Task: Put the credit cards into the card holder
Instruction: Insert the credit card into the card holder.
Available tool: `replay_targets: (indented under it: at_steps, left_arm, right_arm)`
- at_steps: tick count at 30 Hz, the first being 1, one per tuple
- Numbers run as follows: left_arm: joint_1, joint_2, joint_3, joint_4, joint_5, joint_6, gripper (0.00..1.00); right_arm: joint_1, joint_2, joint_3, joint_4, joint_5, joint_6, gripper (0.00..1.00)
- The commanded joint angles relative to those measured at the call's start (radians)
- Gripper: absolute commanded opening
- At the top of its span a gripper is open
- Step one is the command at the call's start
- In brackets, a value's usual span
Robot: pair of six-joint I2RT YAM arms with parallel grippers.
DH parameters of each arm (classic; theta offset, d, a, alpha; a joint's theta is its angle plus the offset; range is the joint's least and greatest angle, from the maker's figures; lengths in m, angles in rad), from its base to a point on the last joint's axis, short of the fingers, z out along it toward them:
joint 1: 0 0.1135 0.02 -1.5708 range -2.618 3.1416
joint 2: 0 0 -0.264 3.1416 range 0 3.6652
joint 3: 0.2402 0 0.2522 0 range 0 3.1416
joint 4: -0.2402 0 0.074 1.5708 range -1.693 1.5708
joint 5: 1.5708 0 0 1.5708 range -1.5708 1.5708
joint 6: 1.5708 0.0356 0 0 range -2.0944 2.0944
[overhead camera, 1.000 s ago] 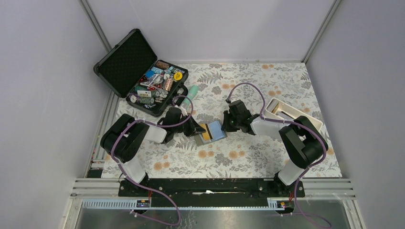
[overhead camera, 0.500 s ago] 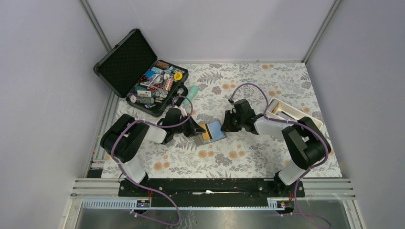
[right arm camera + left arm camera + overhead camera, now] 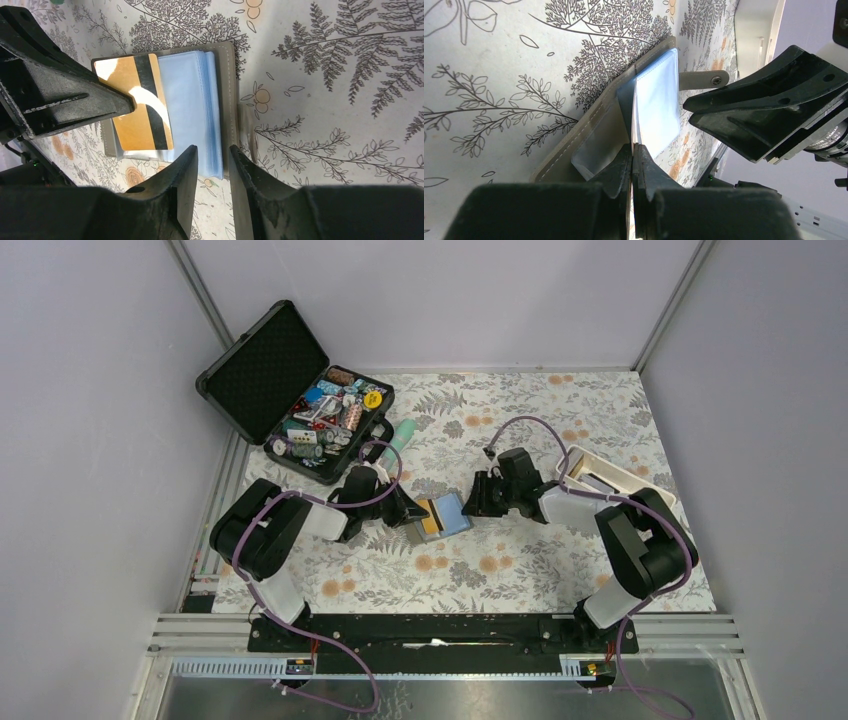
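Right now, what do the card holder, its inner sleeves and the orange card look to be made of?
Card holder: grey-brown leather or faux leather, matte, with a stitched edge. Inner sleeves: thin clear bluish plastic, their layered edges showing. Orange card: stiff glossy plastic, judging by the glare and the dark stripe.

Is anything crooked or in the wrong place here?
Yes. The orange card sits a bit crooked on top of the open card holder, not slid inside one of its clear pockets. The left gripper seems to pinch it by one edge. The right gripper is open at the holder's edge. Nothing looks spilled or broken.
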Motion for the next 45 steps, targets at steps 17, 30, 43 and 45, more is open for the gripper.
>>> replay_targets:
  at_steps: [17,30,43,45]
  left_arm:
    - [0.015,0.007,-0.005,0.015,0.003,0.032,0.0]
    - [0.018,0.01,0.005,0.001,0.012,0.045,0.0]
    - [0.018,0.015,0.011,0.002,0.013,0.047,0.0]
    - [0.019,0.016,0.01,0.003,0.014,0.047,0.0]
  right_arm:
    - [-0.042,0.016,-0.004,0.066,-0.124,-0.017,0.39]
    - [-0.042,0.078,0.004,0.074,-0.154,-0.042,0.36]
    - [-0.04,0.122,0.013,0.117,-0.237,-0.021,0.32]
    - [-0.04,0.127,0.013,0.125,-0.245,-0.017,0.31]
